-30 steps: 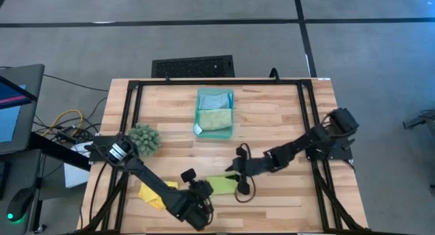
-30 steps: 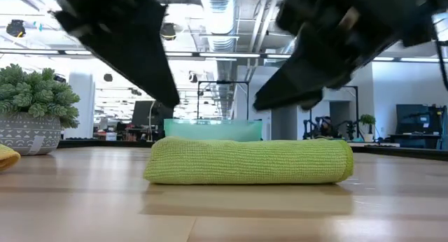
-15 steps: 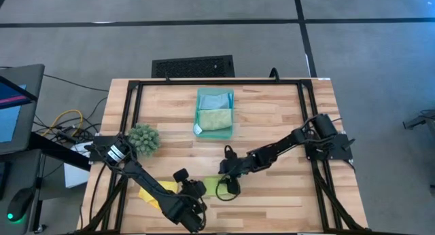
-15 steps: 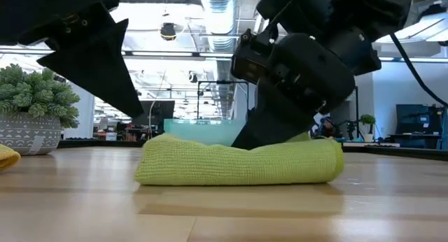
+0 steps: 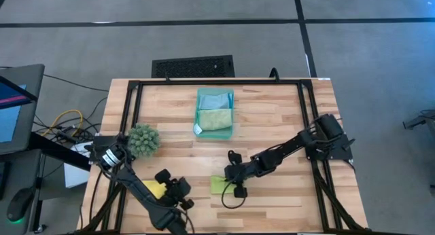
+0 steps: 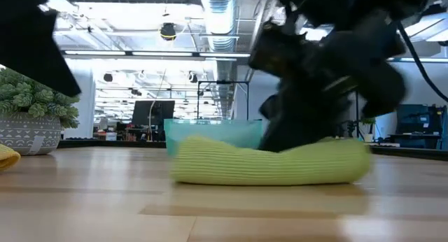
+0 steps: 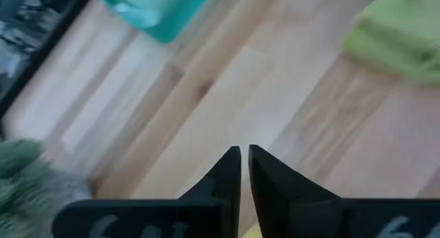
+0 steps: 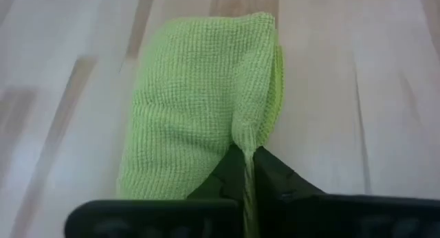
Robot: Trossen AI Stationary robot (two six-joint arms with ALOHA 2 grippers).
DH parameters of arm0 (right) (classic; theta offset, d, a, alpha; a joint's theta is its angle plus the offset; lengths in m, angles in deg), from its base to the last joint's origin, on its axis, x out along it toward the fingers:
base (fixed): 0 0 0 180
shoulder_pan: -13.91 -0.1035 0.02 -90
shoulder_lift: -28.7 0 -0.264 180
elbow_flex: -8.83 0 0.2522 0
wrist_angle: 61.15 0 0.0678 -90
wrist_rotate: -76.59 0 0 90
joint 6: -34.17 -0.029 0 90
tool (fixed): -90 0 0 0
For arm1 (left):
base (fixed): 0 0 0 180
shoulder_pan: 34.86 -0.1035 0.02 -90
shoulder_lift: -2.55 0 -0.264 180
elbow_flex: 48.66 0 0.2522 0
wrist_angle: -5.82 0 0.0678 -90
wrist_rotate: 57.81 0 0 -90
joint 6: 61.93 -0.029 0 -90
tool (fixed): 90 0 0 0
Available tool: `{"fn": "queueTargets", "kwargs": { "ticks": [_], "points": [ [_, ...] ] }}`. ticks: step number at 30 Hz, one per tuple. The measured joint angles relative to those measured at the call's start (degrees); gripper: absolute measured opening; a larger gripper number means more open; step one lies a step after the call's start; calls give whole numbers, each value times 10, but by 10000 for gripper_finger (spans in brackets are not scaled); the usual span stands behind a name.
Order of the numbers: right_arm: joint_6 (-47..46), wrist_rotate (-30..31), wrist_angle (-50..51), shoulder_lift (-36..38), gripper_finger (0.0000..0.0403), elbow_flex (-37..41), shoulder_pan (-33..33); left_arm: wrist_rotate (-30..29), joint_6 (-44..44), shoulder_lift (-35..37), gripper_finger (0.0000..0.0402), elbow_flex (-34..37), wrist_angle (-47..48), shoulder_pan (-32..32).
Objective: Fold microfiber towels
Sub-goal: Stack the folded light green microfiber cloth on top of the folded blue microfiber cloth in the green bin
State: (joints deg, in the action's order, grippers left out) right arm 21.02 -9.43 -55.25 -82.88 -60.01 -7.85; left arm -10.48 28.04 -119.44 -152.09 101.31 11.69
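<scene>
A folded lime green towel (image 5: 217,185) lies on the table near its front edge; my right gripper (image 5: 234,181) is shut on its middle. My left gripper (image 5: 182,186) hovers shut and empty left of it, over a yellow towel (image 5: 152,189) that lies flat and is partly hidden by the arm. Its wrist view shows bare wood ahead of the shut fingers (image 7: 242,170). A light blue towel (image 5: 215,99) and a pale green one (image 5: 215,119) lie in the teal tray (image 5: 197,111). My right gripper pinches a raised ridge of cloth (image 8: 245,140) near the lime towel's middle between its two fingers. It comes slanting down from the table's right side, its fingers along the towel's length. The towel (image 6: 273,162) rests on the table.
A small spiky plant in a grey pot (image 5: 144,138) stands at the left. The teal tray sits at the table's far middle. A black frame (image 5: 217,82) runs around the tabletop. Bare wood lies between the tray and the lime towel and at the right front.
My left gripper has drawn away from the lime towel toward the table's left edge and turned. My right gripper has come down onto the towel's middle and taken hold of it. The towel has slid a little toward the right edge.
</scene>
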Motion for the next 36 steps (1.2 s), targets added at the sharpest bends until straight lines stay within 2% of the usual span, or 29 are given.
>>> {"fn": "queueTargets", "kwargs": {
  "ticks": [3, 7, 11, 15, 18, 22, 27, 33, 36],
  "points": [
    [2, 12, 37, 49, 28, 3, -4, 0, 47, 0, 22, 0, 42, 15],
    [25, 66, 76, 117, 11, -1, -13, 0, 103, 0, 22, 0, 85, 31],
    [40, 101, 95, 158, 19, 1, -12, -8, 104, 3, 22, 0, 83, 39],
    [81, 109, 111, 201, 15, 0, 17, -36, 104, 5, 22, 0, 83, 39],
    [131, 107, 112, 234, 11, 0, 63, -48, 104, 12, 22, 0, 83, 38],
    [180, 54, 114, 266, 15, -11, 169, -70, 98, 35, 22, 0, 83, 39],
    [241, -55, 138, 244, 13, -64, 315, -172, 73, 92, 4, 25, 83, 49],
    [300, -187, 191, 124, 16, -186, 454, -207, 127, 201, 0, 163, 74, 31],
    [317, -222, 224, 47, 15, -252, 494, -230, 129, 253, 0, 241, 35, 19]
  ]
}}
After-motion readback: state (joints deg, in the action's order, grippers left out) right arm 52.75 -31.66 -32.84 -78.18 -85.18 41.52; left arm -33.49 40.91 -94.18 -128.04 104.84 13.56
